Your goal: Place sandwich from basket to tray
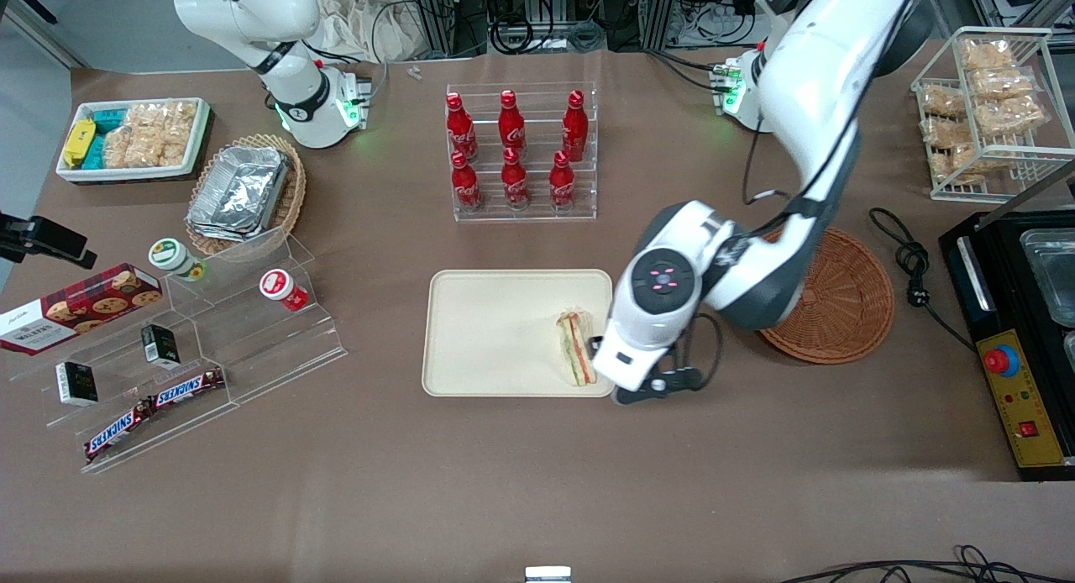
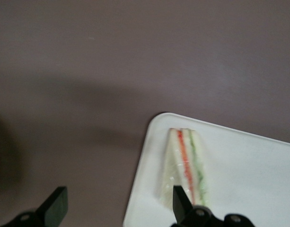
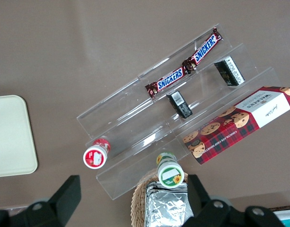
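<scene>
Sandwich (image 1: 576, 348) lies on the tray (image 1: 495, 331), lower-right corner; my gripper (image 2: 118, 205) hovers above, fingers spread, holding nothing.

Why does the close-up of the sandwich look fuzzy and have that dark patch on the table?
Left wrist view: soft focus blurs the sandwich and tray; the dark patch looks like the arm's shadow; the open gripper hangs above the tray's edge. Front view: sharp, evenly lit.

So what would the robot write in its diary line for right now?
step: moving away | sandwich: lying on tray | basket: no sandwich | gripper: open, beside sandwich, at the tray's edge
</scene>
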Robot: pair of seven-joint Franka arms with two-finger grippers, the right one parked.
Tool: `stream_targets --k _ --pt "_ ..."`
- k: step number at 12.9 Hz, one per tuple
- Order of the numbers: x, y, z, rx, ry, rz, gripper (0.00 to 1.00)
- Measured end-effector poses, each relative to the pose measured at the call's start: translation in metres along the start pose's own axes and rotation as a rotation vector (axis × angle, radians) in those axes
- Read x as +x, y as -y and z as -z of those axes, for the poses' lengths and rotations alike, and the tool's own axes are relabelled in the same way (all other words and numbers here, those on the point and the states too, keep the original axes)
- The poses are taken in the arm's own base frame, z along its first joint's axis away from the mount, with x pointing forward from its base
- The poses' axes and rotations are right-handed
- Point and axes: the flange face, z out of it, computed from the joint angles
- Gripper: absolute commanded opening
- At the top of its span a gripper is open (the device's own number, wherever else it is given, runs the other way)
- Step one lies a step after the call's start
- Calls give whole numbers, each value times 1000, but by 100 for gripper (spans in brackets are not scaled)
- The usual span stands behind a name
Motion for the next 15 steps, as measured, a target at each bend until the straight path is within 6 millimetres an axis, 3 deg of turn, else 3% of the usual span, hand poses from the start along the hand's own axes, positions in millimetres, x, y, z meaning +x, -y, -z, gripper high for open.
stream_targets --k 4,8,10,15 --pt "-7 78 68 -2 -14 91 100" --pt "-12 156 128 1 5 31 100" --pt "-4 183 139 -6 2 32 100" --pt "4 208 132 24 33 -27 100"
